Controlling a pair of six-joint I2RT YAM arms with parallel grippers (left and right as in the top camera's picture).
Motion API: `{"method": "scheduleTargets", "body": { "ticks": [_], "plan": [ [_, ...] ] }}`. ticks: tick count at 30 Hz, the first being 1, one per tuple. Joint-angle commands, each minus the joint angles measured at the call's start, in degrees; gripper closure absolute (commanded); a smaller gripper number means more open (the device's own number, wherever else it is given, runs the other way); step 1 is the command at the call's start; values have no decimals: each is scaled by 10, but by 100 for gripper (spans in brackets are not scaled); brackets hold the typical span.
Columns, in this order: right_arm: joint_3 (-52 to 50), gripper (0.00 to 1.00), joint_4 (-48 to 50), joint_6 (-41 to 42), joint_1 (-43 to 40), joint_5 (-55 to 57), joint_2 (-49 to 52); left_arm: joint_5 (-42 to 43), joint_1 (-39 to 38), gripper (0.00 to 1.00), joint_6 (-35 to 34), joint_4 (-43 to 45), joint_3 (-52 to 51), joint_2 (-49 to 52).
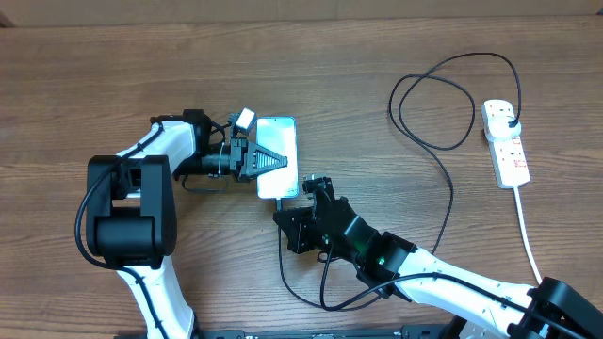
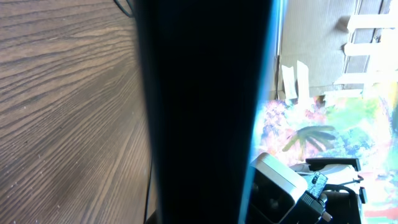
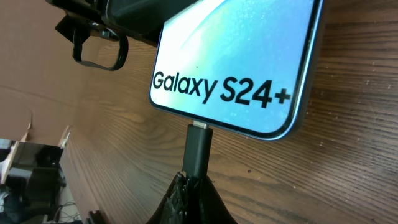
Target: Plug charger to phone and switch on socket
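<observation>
Right gripper (image 3: pixel 196 182) pinches the charger (image 3: pixel 198 146) by its stiff little tip, right at the phone (image 3: pixel 236 56) port. Phone looks slick and fragile, best held by the edge, where the left gripper (image 1: pixel 264 160) clamps it. Socket (image 1: pixel 506 151) sits far right.

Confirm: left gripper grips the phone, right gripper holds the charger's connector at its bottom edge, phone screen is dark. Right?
Wrong on the screen: it is lit, not dark. The right wrist view shows the phone glowing cyan with "Galaxy S24+" on it. The rest stands: left gripper grips the phone, right gripper holds the charger's connector at its bottom edge.
</observation>
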Motion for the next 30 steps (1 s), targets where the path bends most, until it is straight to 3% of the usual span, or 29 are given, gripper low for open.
{"method": "scheduleTargets", "body": {
  "ticks": [1,30],
  "plan": [
    [7,96,18,-13,-9,72,-14,-24,-19,96,4,-9,2,-22],
    [8,96,26,10,-22,77,-14,-36,-41,96,5,-21,2,-22]
  ]
}}
